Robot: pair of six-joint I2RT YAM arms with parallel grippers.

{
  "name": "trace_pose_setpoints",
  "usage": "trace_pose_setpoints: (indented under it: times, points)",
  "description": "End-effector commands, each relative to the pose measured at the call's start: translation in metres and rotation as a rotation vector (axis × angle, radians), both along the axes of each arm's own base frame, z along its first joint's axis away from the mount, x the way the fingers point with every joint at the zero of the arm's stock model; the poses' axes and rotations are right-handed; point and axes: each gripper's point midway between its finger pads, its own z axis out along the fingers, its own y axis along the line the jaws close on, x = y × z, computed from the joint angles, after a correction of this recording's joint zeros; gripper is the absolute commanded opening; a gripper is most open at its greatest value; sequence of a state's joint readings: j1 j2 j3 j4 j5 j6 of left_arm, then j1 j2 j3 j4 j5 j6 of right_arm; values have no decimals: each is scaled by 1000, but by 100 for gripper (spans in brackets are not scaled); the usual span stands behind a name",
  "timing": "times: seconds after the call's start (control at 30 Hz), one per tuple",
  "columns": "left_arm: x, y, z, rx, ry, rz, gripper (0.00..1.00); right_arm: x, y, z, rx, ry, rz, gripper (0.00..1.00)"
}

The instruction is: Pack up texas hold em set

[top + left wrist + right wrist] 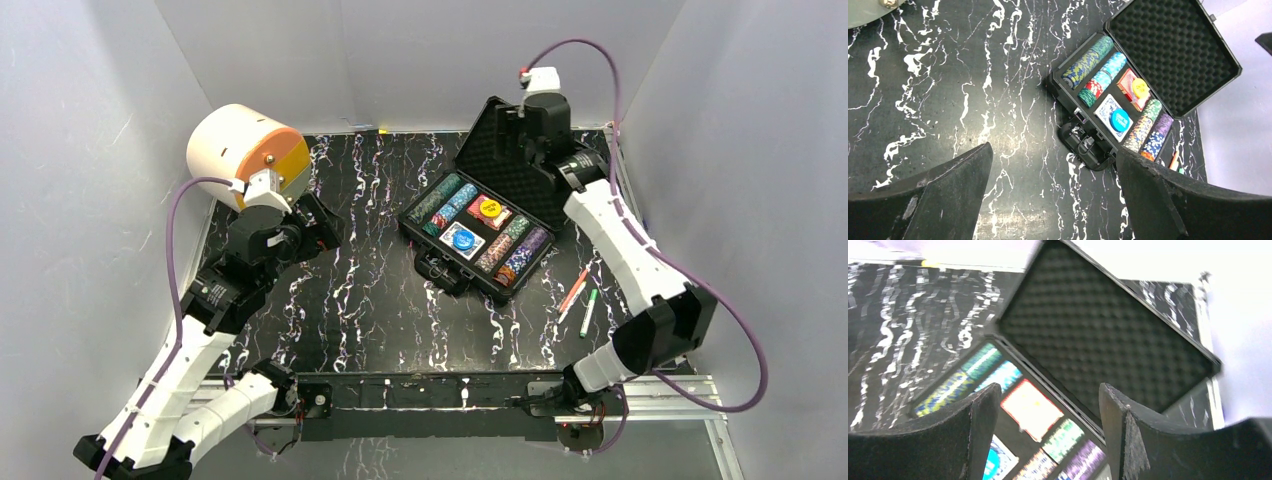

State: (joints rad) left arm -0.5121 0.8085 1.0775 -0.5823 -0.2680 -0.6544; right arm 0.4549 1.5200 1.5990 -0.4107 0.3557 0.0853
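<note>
1. The poker case sits open toward the far right corner of the worktop. Its foam-lined lid stands up at the back.
2. Inside, chip rows fill the slots on both sides. Two card decks lie in the middle, with a yellow disc and a blue disc resting on them.
3. No loose chips show outside the case, so the filling looks done. What seems left is lowering the lid and latching it.
4. The right arm reaches over the lid's top edge, its jaws spread and empty.
5. The left arm is near the worktop's left edge, its jaws spread wide and holding nothing.
</note>
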Motion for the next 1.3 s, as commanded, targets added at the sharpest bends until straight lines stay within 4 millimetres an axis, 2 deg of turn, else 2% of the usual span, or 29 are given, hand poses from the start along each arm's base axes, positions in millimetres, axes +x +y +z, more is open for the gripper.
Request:
trace_pose_setpoints:
  times: [0.0,0.13,0.3,0.37,0.4,0.53,0.67,0.77,0.93,1.0,1.1,1.17,1.27]
  points:
    - [2,-11,7,-29,-53,-58,93,-29,-74,-17,15,77,-307,79]
    - [7,-24,8,-69,-66,-97,93,-50,-123,-36,101,133,-453,81]
    - [14,-33,7,-86,-61,-114,93,-56,-170,-60,252,182,-553,85]
    - [17,-37,4,-93,-56,-123,93,-52,-169,-64,326,190,-512,86]
    - [18,-38,2,-94,-54,-129,93,-50,-175,-66,346,188,-516,87]
    - [21,-46,-5,-108,-51,-155,94,-37,-177,-74,388,194,-506,90]
    - [20,-61,-14,-157,-26,-205,94,-21,-193,-78,392,156,-527,89]
    - [18,-70,-22,-193,4,-239,94,-4,-202,-78,377,126,-464,88]
    - [19,-70,-25,-196,3,-232,94,18,-223,-94,354,167,-464,88]
    - [20,-69,-22,-188,-7,-232,94,29,-221,-104,344,191,-410,88]
    - [21,-68,-20,-168,-10,-232,94,44,-205,-115,358,250,-280,86]
    - [22,-66,-23,-153,-5,-226,94,52,-199,-118,396,271,-254,85]
    - [25,-66,-24,-145,0,-219,94,62,-204,-124,407,253,-279,86]
